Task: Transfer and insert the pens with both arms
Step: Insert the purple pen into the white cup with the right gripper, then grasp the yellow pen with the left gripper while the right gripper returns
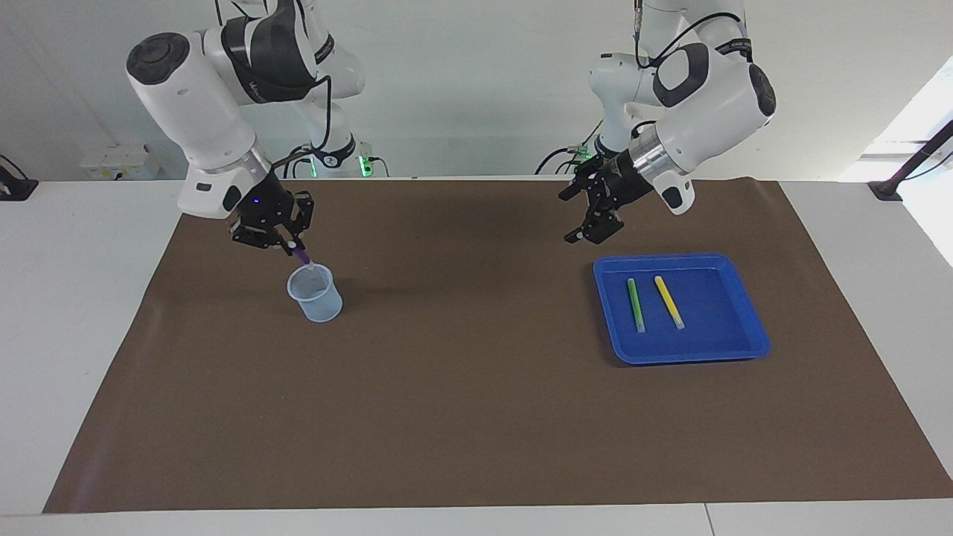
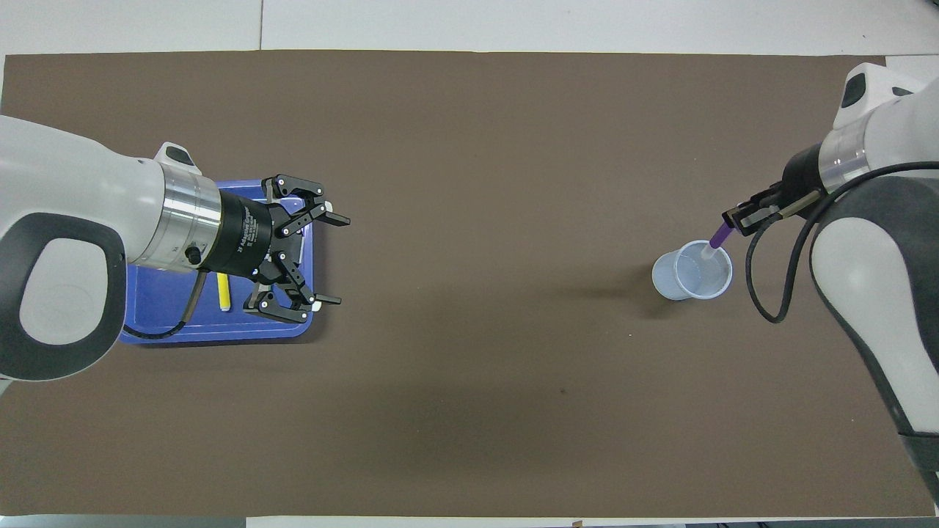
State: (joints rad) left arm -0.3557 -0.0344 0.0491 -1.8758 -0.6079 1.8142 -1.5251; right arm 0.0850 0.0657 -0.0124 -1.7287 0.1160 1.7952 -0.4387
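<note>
Brown matting [image 1: 476,417] filled the lower half of the facing view, spread bare over the white counter [image 1: 82,313], and it lay closest to that camera. At right of centre in that view we saw the blue tray [image 1: 733,339] with the green pen [image 1: 635,304] and the yellow pen [image 1: 668,301] lying flat and side by side in it, apart from each other, pale cap ends toward the bottom of the frame.

Above the tray's upper corner the left gripper [image 1: 592,223] hung in the air with its fingers spread wide and nothing between them; in the overhead view it covered much of the tray at middle left.

At left of centre in the facing view the right gripper [image 1: 289,246] was clamped on the upper end of the purple pen [image 1: 302,256], which slanted down so that its pale end dipped inside the rim of the clear plastic cup [image 1: 316,298].

We judged the pens light, stiff and smooth-barrelled, likely to roll or pivot under a loose pinch. A hold across the barrel near mid-length seemed best for lifting one from the tray, leaving an end free for the other gripper. The cup looked thin and light, so a pen pushed against its wall could tip it.
</note>
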